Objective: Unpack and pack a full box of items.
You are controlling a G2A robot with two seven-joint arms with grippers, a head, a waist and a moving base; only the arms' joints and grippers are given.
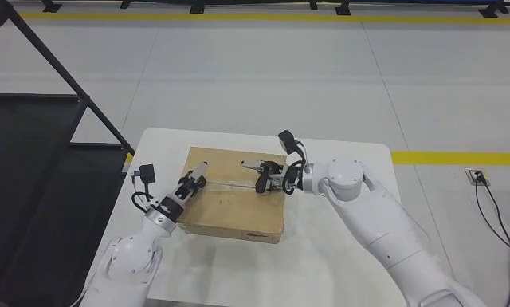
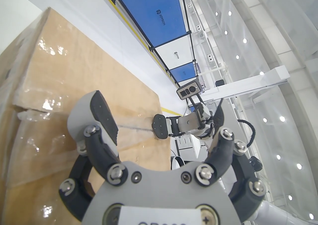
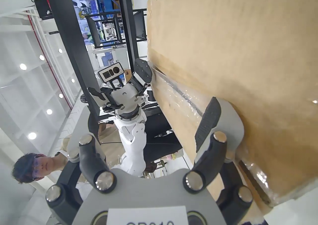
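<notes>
Box [image 1: 233,207] sits shut on the white table [image 1: 343,259], flaps down & sealed w/ clear tape [image 3: 177,95] along the ctr seam [image 1: 227,182] of its top. Table surface shows all round the box, more of it on the right arm's side.

Left gripper [image 1: 194,182] is at one end of that seam, over the box's top edge on the left arm's side. Pincer is spread wide w/ nothing in it. One finger [image 2: 101,114] lies close along the box top beside the seam; the other stands up off the box in the air. Can't tell from its own cam if the lower pad really presses the cardboard. From the opp. wrist cam that pad looks to meet the box right at the seam end.

Right gripper [image 1: 261,174] is on the box top too, past the middle of the seam toward the other end, approx over the tape line. Also opened wide, holding nothing. One finger [image 3: 211,121] is down by the taped strip, the 2nd well clear of the box. From the left wrist cam its lower pad touches the box top on the seam.

The 2 grippers face each other along the seam, apart, w/ taped cardboard btw them. Tape looks glossy & wrinkled near the left gripper's end, and the box edge there is ragged where the flaps meet.
</notes>
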